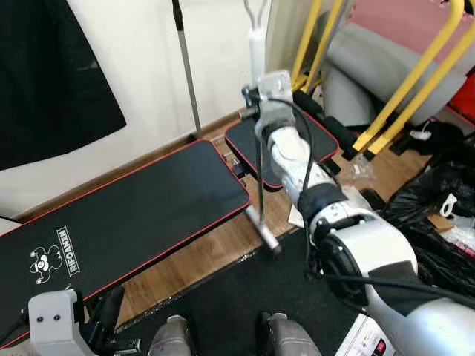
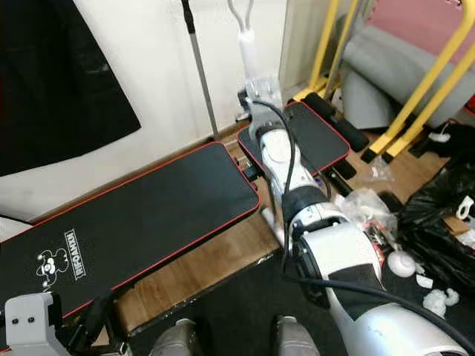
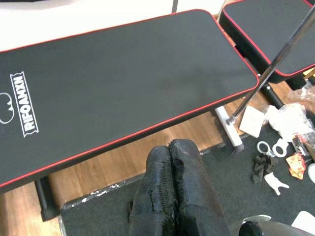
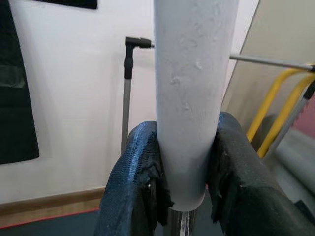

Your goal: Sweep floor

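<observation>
Broom [image 1: 259,159] stands near upright in front of the robot, white grip up top, thin metal shaft running down to the brush head [image 3: 227,132], which sits on the wood floor [image 1: 215,248] right at the edge of the dark mat [image 1: 252,297], just beside the long black bench [image 1: 126,215]; probably kept steep like this so the bristles can work the narrow strip between bench and mat w/o snagging the pad; right claw [image 4: 184,177] is clamped round the white grip, one black finger [image 4: 129,182] each side, low on the sleeve where it meets the metal – a high hold, good for reach, less for downward push; right arm [image 1: 312,185] is stretched fwd and up, wrist topmost, cables trailing along it; left claw [image 3: 172,187] hangs low over the mat edge, fingers pressed together, holding nothing; looks idle; scraps of paper and small litter [image 3: 275,147] lie on the mat close to the brush, likely what's to be swept; black bags [image 1: 438,200] and yellow frame [image 1: 415,74] crowd the robot's right, so swing room there looks tight
</observation>
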You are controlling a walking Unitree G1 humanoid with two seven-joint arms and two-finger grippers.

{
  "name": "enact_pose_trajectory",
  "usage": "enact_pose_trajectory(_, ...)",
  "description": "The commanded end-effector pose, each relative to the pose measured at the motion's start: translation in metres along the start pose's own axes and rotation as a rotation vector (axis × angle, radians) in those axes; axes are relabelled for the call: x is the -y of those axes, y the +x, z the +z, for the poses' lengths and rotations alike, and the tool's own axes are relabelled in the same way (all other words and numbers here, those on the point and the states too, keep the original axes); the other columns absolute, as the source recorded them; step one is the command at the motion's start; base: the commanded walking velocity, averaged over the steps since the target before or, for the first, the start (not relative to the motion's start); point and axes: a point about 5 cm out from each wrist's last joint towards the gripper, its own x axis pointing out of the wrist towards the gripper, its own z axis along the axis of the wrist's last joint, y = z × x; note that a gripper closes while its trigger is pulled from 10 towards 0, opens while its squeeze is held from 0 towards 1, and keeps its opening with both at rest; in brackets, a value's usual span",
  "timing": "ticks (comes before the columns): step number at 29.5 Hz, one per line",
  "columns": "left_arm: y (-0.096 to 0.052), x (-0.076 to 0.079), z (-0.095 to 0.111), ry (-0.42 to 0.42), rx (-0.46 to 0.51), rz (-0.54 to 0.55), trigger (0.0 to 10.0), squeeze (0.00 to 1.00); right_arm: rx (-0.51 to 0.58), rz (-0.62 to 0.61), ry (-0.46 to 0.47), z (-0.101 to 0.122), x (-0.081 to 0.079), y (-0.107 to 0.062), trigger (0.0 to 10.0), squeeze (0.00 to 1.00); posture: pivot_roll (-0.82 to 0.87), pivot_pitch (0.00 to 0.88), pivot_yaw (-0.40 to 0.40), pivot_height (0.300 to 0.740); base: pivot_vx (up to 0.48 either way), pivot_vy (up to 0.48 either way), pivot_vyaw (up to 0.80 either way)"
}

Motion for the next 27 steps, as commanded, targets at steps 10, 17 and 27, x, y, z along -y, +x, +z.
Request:
enact_pose_trajectory(10, -0.004, 0.003, -0.003, -0.012, -0.036, 0.046, 10.0, 0.0, 0.091, 0.044, 0.099, 0.026, -0.017, 0.008, 10.0, 0.78, 0.11, 0.307, -0.078, 0.74, 0.0, 0.0, 0.0)
enact_pose_trajectory(17, -0.004, 0.005, -0.003, -0.014, -0.039, 0.046, 10.0, 0.0, 0.007, 0.162, 0.137, 0.006, -0.047, -0.003, 10.0, 1.0, 0.1, 0.31, -0.082, 0.74, 0.0, 0.0, 0.0)
enact_pose_trajectory(27, 0.0, 0.007, -0.005, -0.027, -0.036, 0.044, 10.0, 0.0, -0.075, 0.199, 0.062, -0.022, -0.042, -0.016, 10.0, 1.0, 0.08, 0.297, -0.089, 0.74, 0.0, 0.0, 0.0)
